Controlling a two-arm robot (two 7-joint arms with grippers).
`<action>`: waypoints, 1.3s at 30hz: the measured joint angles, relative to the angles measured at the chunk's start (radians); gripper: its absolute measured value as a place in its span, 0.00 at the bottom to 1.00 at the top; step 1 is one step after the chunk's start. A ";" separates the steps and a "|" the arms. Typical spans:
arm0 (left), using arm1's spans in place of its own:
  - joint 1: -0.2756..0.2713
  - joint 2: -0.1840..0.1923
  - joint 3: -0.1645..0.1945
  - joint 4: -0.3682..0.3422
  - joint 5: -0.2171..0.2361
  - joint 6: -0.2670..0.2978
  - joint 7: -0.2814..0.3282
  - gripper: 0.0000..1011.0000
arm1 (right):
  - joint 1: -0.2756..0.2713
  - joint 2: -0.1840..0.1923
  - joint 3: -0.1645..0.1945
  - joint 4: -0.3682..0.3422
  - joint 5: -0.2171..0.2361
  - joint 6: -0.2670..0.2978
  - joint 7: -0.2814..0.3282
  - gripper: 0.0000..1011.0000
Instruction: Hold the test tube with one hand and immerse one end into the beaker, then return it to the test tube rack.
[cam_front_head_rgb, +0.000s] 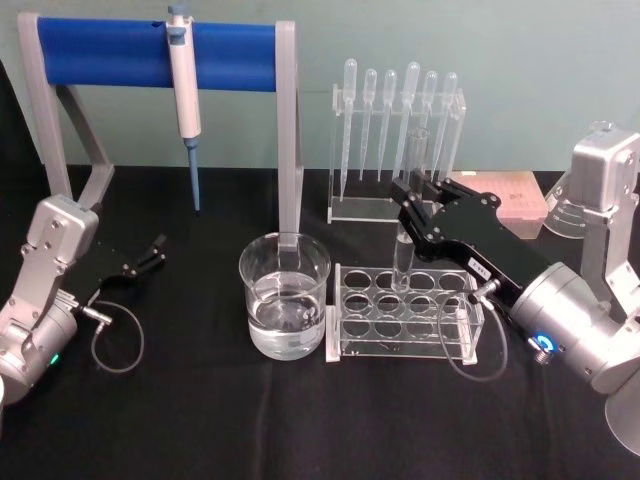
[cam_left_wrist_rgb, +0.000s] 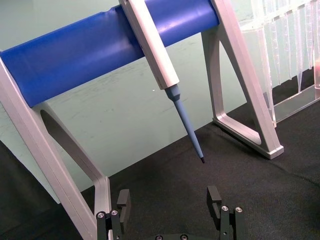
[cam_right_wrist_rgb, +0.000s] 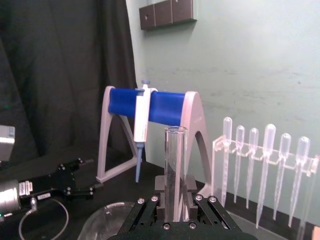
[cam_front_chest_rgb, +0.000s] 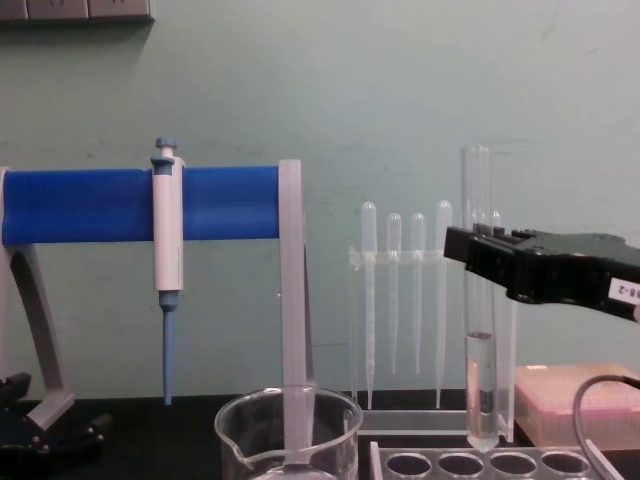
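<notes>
The test tube (cam_front_chest_rgb: 479, 380) stands upright, its long axis vertical, open rim at the top and round end at the bottom. It is clear glass with a column of clear liquid filling its lower part. Your right gripper (cam_front_head_rgb: 412, 195) pinches it from the side about halfway up, above the liquid line, jaws pressed onto the glass. The arm reaches in from the right.

The tube's round end hangs over the rear row of the test tube rack (cam_front_head_rgb: 400, 347), at about the level of the rack's top. Whether it is just clear of a hole or just inside one, you cannot tell from here.

The beaker (cam_front_head_rgb: 252, 295) stands just beside the rack on your left, partly filled with water and with nothing in it. For a dip, I judge the move runs straight up to clear both rims, then sideways to the left and down. For the return, it is a straight drop. Either way, keep the tube plumb.

Your left gripper (cam_left_wrist_rgb: 169, 201) rests on the table at far left, jaws spread and holding nothing, well apart from the beaker, so the right arm is the nearer one
</notes>
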 joint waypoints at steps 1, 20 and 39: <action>0.000 0.000 0.000 0.000 0.000 0.000 0.000 0.99 | 0.002 -0.001 -0.002 -0.001 0.001 0.000 0.000 0.24; 0.000 0.000 0.000 0.000 0.000 0.000 0.000 0.99 | 0.208 -0.135 -0.163 0.144 -0.021 -0.015 0.043 0.24; 0.000 0.000 0.000 0.000 0.000 0.000 0.000 0.99 | 0.187 -0.170 -0.211 0.366 -0.089 -0.156 0.089 0.24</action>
